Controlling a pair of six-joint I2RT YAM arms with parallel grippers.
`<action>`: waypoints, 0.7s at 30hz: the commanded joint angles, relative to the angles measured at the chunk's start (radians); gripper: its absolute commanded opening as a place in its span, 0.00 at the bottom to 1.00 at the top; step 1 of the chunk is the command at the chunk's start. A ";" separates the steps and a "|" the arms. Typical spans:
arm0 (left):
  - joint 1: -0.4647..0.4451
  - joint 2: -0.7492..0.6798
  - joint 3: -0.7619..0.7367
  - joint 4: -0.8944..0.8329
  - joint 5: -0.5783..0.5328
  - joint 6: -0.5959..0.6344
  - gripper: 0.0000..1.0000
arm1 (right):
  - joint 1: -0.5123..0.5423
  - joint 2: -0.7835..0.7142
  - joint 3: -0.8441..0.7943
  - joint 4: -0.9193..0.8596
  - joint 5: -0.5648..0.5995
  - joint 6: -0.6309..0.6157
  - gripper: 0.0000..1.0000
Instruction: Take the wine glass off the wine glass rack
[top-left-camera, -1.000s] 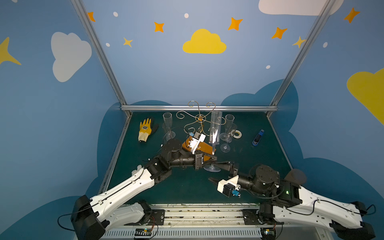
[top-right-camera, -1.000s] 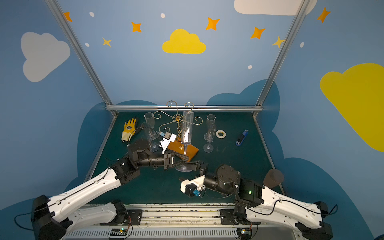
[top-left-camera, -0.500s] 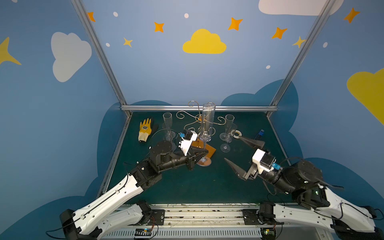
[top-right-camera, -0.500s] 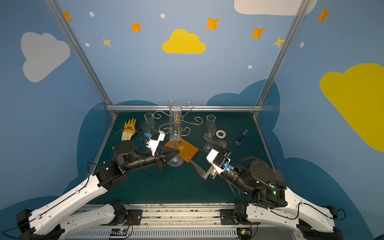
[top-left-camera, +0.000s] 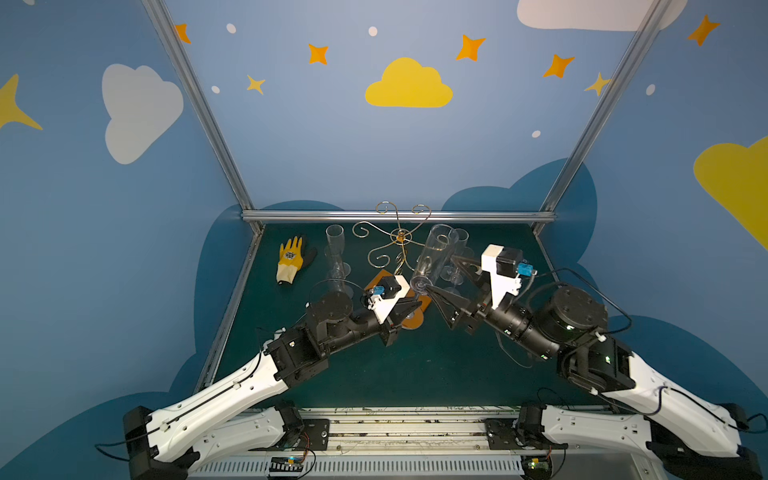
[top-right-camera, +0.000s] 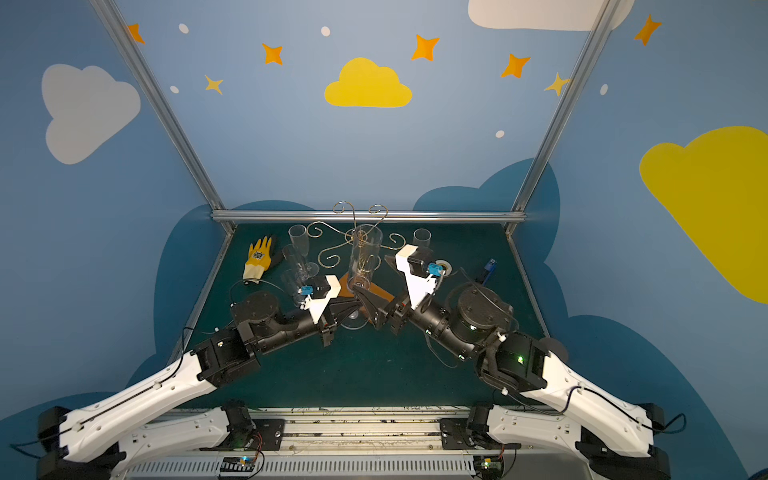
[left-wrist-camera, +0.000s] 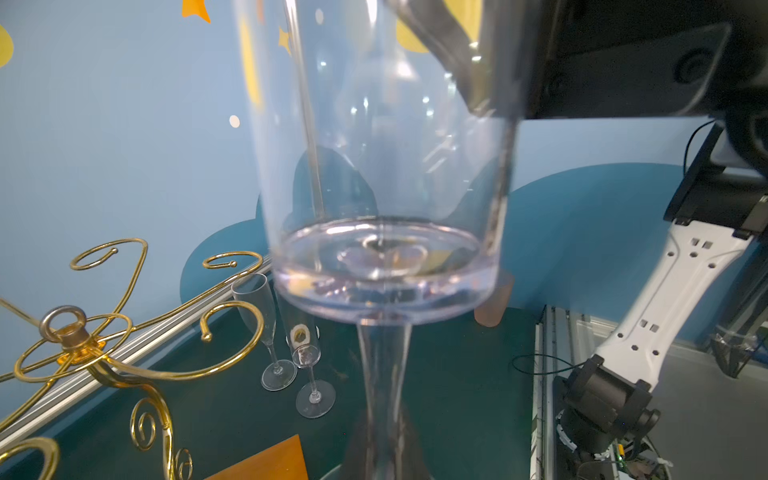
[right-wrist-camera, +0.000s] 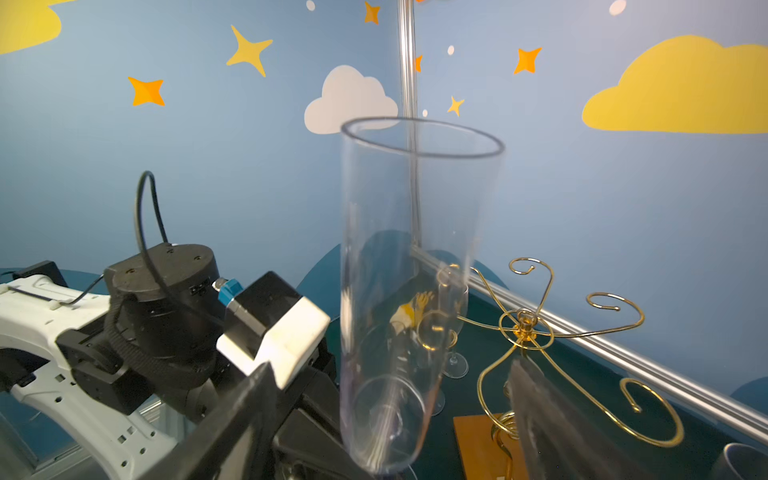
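left fingers (top-left-camera: 409, 311) clamped on wine glass (top-left-camera: 434, 254) stem, right fingers (top-left-camera: 449, 302) spread around bowl, glove (top-left-camera: 289, 258) emblem unreadable

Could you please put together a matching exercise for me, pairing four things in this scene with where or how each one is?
Things:
1. clear tall wine glass
2. yellow work glove
3. thin gold wire rack on orange wooden base
4. right gripper

Places or states:
A. open, jaws either side of the glass
B. lying on the green table, far left
C. held in the shut left gripper
D. standing mid-table near the back rail

Pairs: 1-C, 2-B, 3-D, 4-A
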 joint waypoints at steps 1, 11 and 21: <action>-0.023 0.005 -0.003 0.063 -0.039 0.051 0.03 | -0.009 0.013 0.037 0.005 -0.055 0.047 0.85; -0.035 0.009 -0.035 0.082 -0.044 0.037 0.03 | -0.013 0.042 0.044 0.038 -0.027 0.016 0.75; -0.038 0.010 -0.035 0.058 -0.039 0.044 0.03 | -0.012 0.033 0.012 0.081 -0.011 -0.006 0.50</action>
